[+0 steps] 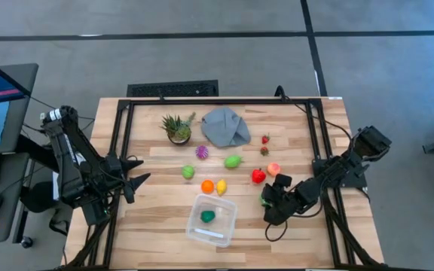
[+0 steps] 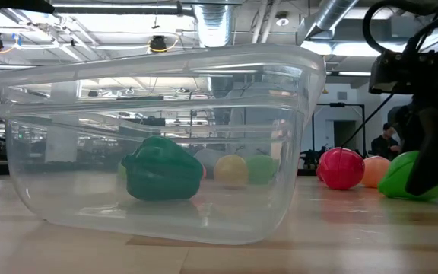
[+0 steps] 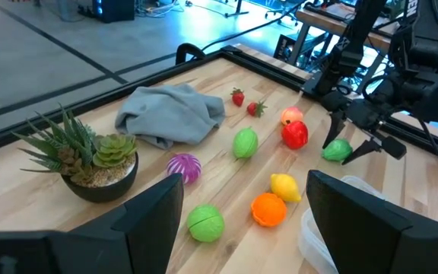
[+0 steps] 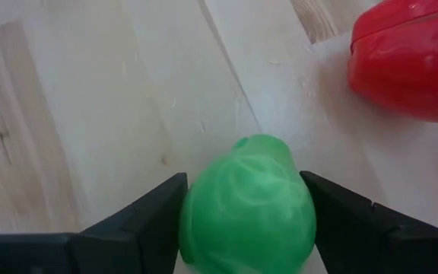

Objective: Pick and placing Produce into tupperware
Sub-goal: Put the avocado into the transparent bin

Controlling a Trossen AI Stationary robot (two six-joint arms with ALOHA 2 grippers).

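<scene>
R hand [image 1: 265,202] is low on the table [image 1: 157,218], w/ its two fingers [image 4: 139,221] on either side of a bright green toy veg [image 4: 247,199], touching both its flanks; wrist view shows the piece sitting between the pads, so the hand is pinching it. Low view shows the veg still down at table level. Just beyond this hand lies a red pepper-like toy [image 1: 258,175], and next to that a peach-coloured fruit [image 1: 274,168]. Further off from the hand, toward the far edge, two small strawberries [image 1: 265,139].

The tupperware [image 1: 227,222] sits just beside the R hand, toward the table's middle and front edge, upright, no lid. Inside it one dark green toy pepper [image 1: 207,216], resting on the floor of the container near its centre.

Just past the container, away from the front edge: an orange [image 1: 207,186] and a lemon [image 1: 221,187], side by side, nearly touching. Beyond those a lime-green round fruit [image 1: 188,172], a light green pear-ish piece [image 1: 233,161], and a purple ribbed one [image 1: 202,152].

L hand [image 1: 143,178] hangs over the table's L edge, well apart from the produce, fingers spread, holding nothing.

Far side of table: a potted succulent [image 1: 178,128] and a crumpled grey cloth [image 1: 225,126], close together but not touching.
</scene>
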